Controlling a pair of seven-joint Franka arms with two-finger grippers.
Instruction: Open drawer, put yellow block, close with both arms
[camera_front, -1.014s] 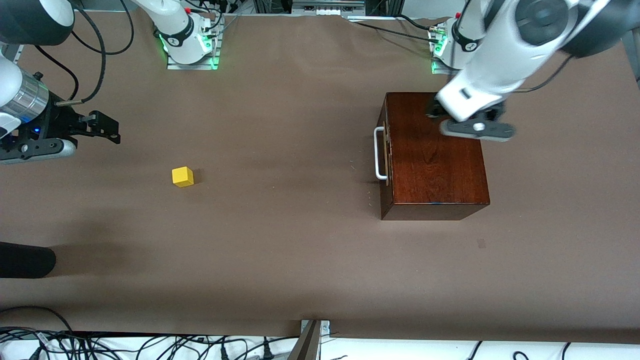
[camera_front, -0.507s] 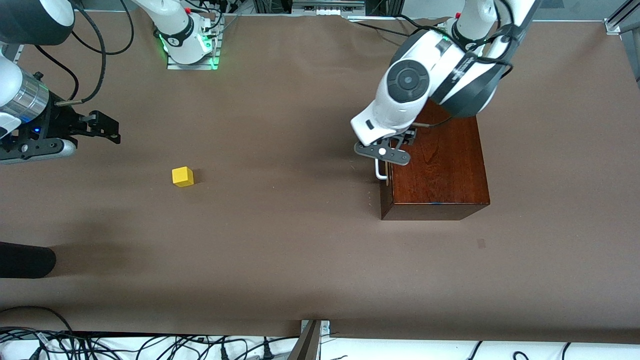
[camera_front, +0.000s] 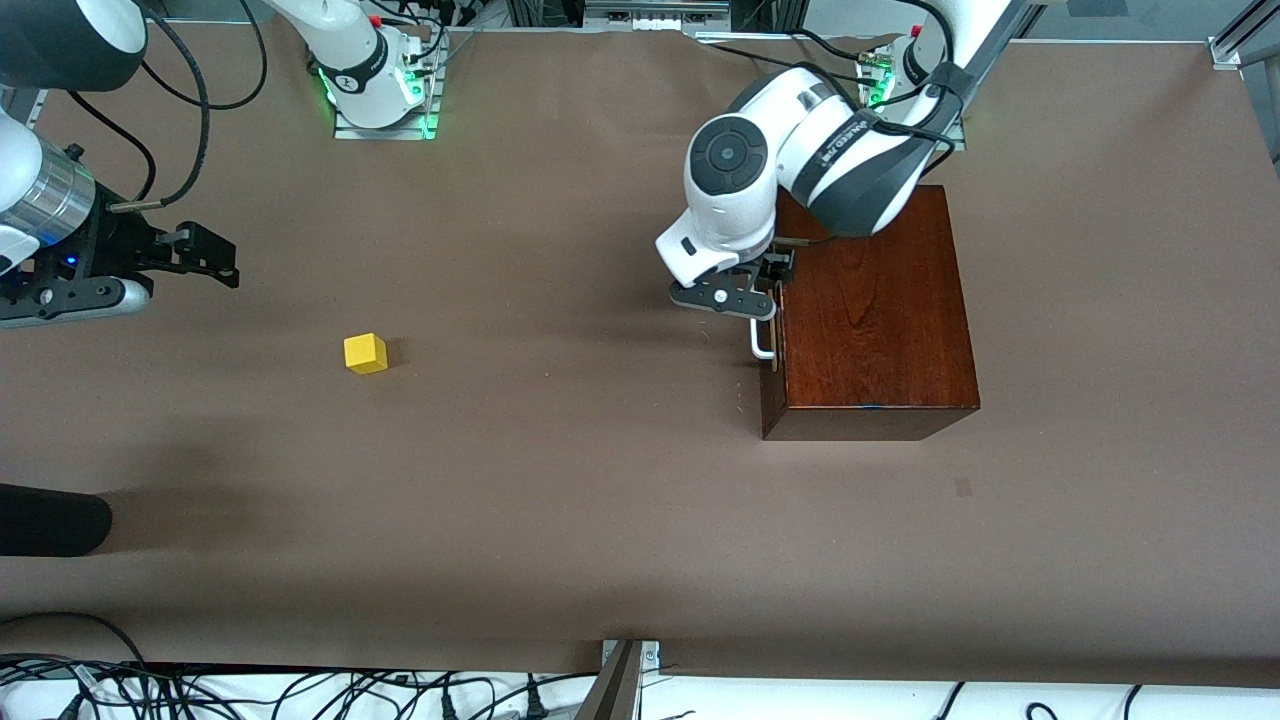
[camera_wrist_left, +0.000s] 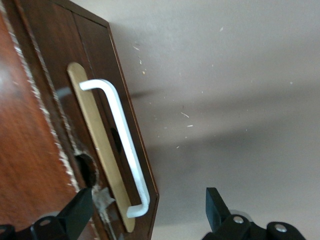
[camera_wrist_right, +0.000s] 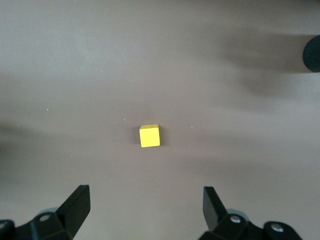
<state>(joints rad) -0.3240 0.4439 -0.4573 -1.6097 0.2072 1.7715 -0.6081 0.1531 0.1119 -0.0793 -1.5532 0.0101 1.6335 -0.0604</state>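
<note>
Black fingers (camera_wrist_left: 80, 212) of the left gripper (camera_front: 757, 291) were spread wide, holding nothing, hanging just over the white handle (camera_wrist_left: 122, 145) of the drawer (camera_front: 770, 330). In the left wrist view the bar sat between the 2 fingertips but not yet gripped; contact could not be confirmed. Drawer was fully shut, its front flush with the dark wooden box (camera_front: 870, 310), which sat toward the left arm's end of the table.

Right gripper (camera_front: 205, 255) was also parted and empty, hanging over bare table at the right arm's end; that arm waited. Right wrist view showed the yellow block (camera_wrist_right: 149, 135) on the table between its fingers' line of sight, well apart from them. In the front view the yellow block (camera_front: 365, 353) lay nearer to the front camera than the right gripper and well apart from the drawer.

Step in hand, my read: step 1 of 3, the approach to the handle for opening. Nothing of the task was done yet: drawer closed, block untouched.

Next move likely called for: lower the left gripper so the bar sat squarely between the pads, clamp, then pull straight out along the drawer's slide axis, toward the right arm's end. An off-axis pull could drag the whole box instead, since nothing braced it.
</note>
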